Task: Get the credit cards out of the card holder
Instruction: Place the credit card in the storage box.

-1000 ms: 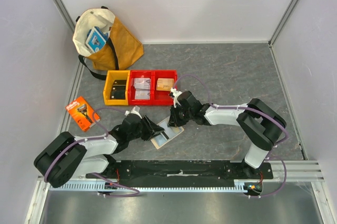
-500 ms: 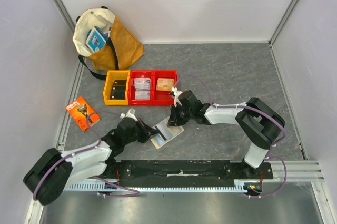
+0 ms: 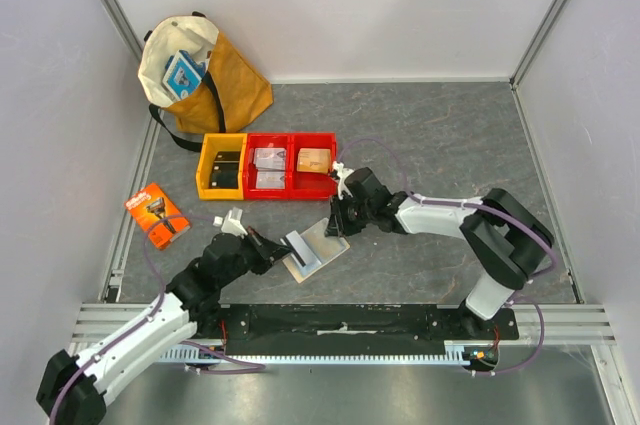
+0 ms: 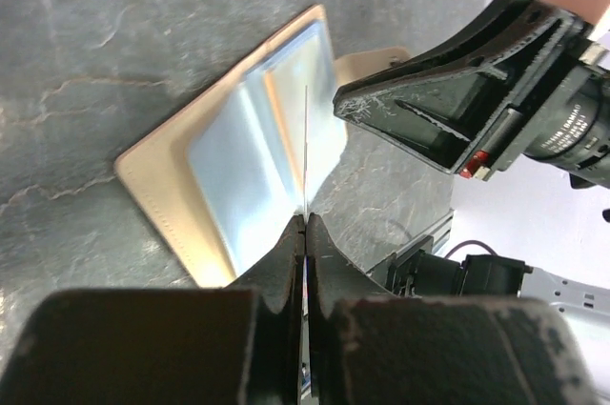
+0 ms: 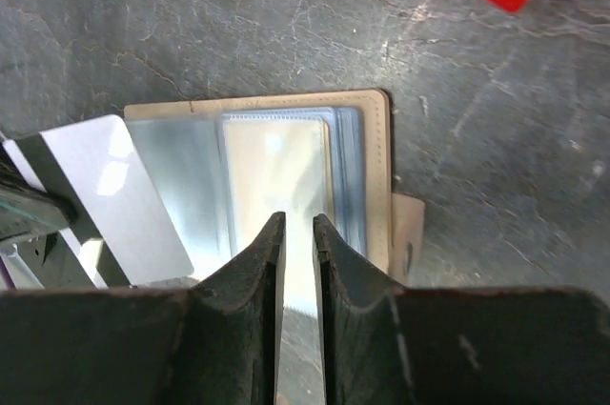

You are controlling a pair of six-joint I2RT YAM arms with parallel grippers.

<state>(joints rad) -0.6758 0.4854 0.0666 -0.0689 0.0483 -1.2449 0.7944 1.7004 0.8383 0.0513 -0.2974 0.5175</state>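
Note:
The beige card holder lies open on the grey table, its clear sleeves facing up. My left gripper is shut on a light grey credit card. In the left wrist view that credit card shows edge-on as a thin line rising from the shut left gripper over the card holder. In the right wrist view the grey credit card slants over the holder's left end. My right gripper hovers low over the sleeves, jaws slightly apart with nothing between them. No other card is visible.
A yellow bin and two red bins stand just behind the holder. An orange razor package lies at the left. A tan and white bag sits in the far left corner. The black base rail runs along the near edge.
My left gripper shut on the grey card and drew back toward the near left, pulling the card out over the holder's left end. My right gripper's jaws parted a little.

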